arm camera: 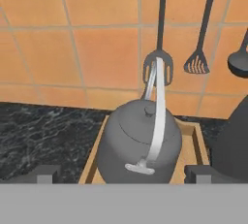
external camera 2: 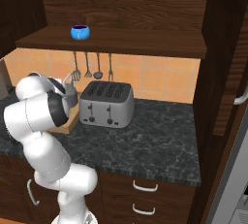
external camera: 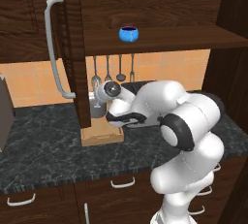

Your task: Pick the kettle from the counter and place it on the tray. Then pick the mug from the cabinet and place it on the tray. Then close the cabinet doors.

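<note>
kettle (arm camera: 139,140) sitting inside tray (arm camera: 193,130) on counter (arm camera: 43,126), handle upright. gripper (arm camera: 123,173) spread wide, holding nothing, tips either side of kettle. imo back straight off, don't clip handle. then up to mug (external camera: 129,34) on cabinet shelf (external camera: 160,38).

This is a home kitchen. A silver toaster (external camera 2: 106,104) stands on a dark marbled stone counter (external camera 2: 155,140). Behind the toaster runs an orange tiled wall (external camera 2: 160,80), with cooking utensils (external camera 2: 87,65) hanging up and to its left. Above the toaster is a dark wood wall cabinet (external camera 2: 121,5); below it are drawers (external camera 2: 145,199) with short handles.
</note>
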### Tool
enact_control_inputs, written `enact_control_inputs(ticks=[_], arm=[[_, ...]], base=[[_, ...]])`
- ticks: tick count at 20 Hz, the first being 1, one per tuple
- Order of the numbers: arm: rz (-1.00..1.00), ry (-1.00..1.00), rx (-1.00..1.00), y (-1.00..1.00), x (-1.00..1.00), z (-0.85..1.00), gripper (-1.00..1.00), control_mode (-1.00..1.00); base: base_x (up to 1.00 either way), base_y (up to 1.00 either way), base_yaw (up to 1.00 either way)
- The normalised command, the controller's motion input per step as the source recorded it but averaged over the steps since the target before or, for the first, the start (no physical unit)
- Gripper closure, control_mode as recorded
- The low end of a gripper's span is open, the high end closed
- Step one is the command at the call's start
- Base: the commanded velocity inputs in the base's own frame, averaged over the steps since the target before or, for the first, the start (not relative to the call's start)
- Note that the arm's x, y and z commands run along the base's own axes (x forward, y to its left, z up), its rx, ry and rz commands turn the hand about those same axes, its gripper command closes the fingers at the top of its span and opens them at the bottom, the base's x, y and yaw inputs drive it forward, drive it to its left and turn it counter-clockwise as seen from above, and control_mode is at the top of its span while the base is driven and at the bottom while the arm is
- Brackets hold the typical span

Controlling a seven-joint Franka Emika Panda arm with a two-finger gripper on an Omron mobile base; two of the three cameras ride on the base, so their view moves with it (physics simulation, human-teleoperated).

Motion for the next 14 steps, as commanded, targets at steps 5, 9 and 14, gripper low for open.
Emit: enact_control_inputs(ticks=[5, 9, 14], arm=[[0.0, 0.0, 0.0, -0.11, -0.56, 0.5, -1.0, -1.0], [0.0, 0.01, 0.0, -0.18, -0.43, 0.72, -1.0, -1.0], [0.0, 0.07, 0.0, -0.24, -0.32, 0.86, -1.0, -1.0]], base=[[0.0, 0.0, 0.0], [0.0, 0.0, 0.0], [0.0, 0.0, 0.0]])
